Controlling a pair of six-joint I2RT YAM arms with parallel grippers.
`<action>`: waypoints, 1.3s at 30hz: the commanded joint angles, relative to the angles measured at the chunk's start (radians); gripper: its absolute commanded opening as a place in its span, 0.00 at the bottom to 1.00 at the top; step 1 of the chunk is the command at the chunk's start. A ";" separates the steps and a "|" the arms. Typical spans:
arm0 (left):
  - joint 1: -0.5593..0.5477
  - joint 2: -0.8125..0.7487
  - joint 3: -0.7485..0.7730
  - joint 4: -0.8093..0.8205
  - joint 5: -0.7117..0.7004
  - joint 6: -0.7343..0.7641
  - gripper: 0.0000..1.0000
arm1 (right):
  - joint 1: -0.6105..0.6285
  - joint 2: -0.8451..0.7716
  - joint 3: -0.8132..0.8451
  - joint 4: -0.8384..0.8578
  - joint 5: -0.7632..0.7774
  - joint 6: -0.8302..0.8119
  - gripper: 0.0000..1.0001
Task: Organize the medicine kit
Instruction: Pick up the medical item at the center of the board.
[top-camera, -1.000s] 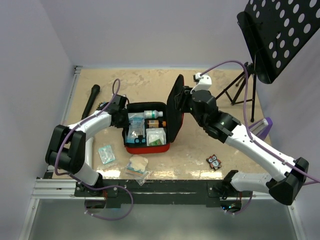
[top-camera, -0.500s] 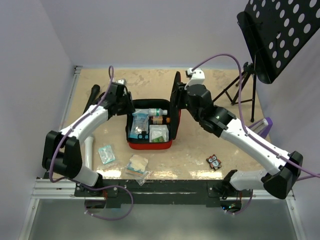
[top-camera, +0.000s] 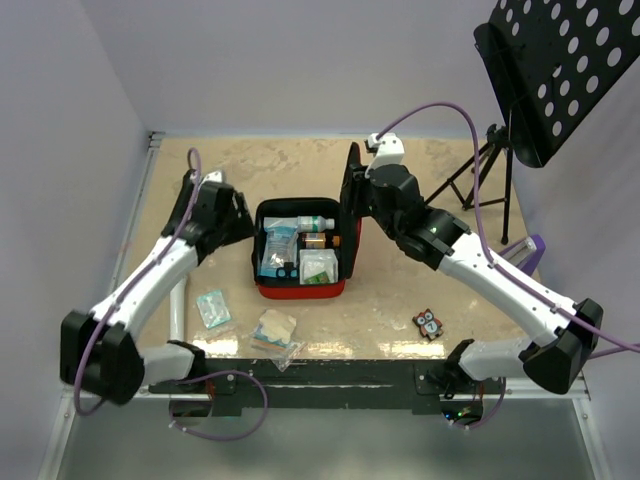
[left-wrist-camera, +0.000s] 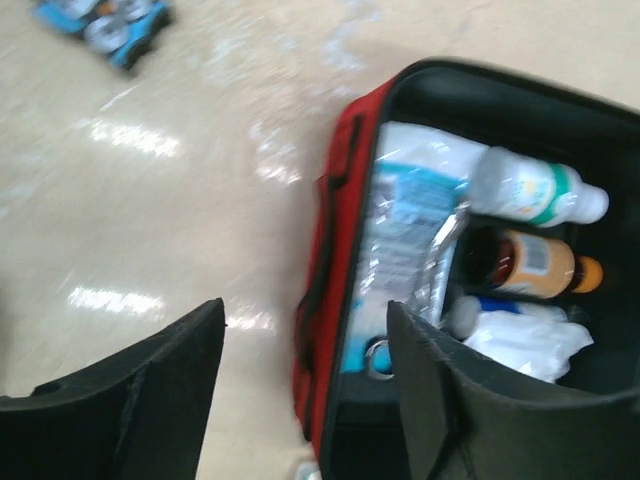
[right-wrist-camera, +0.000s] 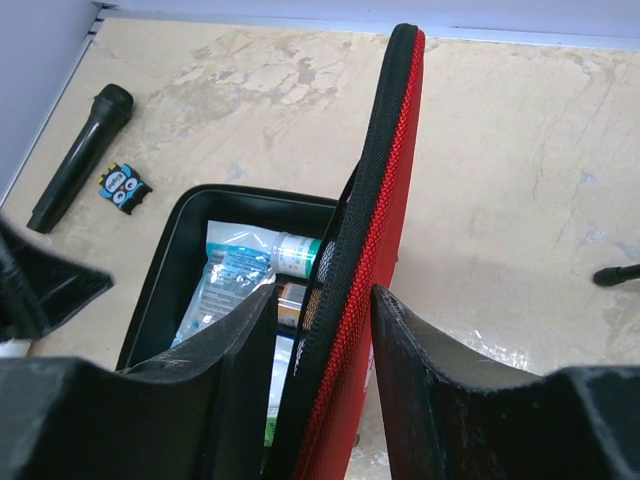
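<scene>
Left of the red soft-shell zip medicine kit (top-camera: 300, 292), the left gripper (top-camera: 230, 215) hangs just beside its left wall, jaws apart with nothing in them. The kit sits mid-bench with its base flat, packed with a white plastic bottle (left-wrist-camera: 530, 190), an amber bottle (left-wrist-camera: 530, 262) and crinkly pouches. On the kit's right side the black-lined lid (right-wrist-camera: 385, 170) stands upright, and the right gripper (right-wrist-camera: 325, 295) has its jaws clamped across the lid's zipper edge.

My guess is it's light, but the fabric shell is floppy and the lid will swing on its hinge. I'd pinch the firmer zipper rim or steady the base wall, not mid-panel. The loaded base might also slide on that smooth bench (top-camera: 420, 290).
</scene>
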 joint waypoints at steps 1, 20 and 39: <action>0.003 -0.263 -0.188 -0.094 -0.166 -0.168 0.73 | -0.004 -0.028 0.031 0.022 0.012 -0.034 0.29; 0.011 -0.239 -0.342 -0.303 -0.224 -0.458 0.69 | -0.004 -0.051 -0.011 0.051 -0.044 -0.020 0.31; -0.004 -0.024 -0.270 -0.325 -0.191 -0.313 0.61 | -0.005 -0.068 -0.021 0.062 -0.037 -0.027 0.33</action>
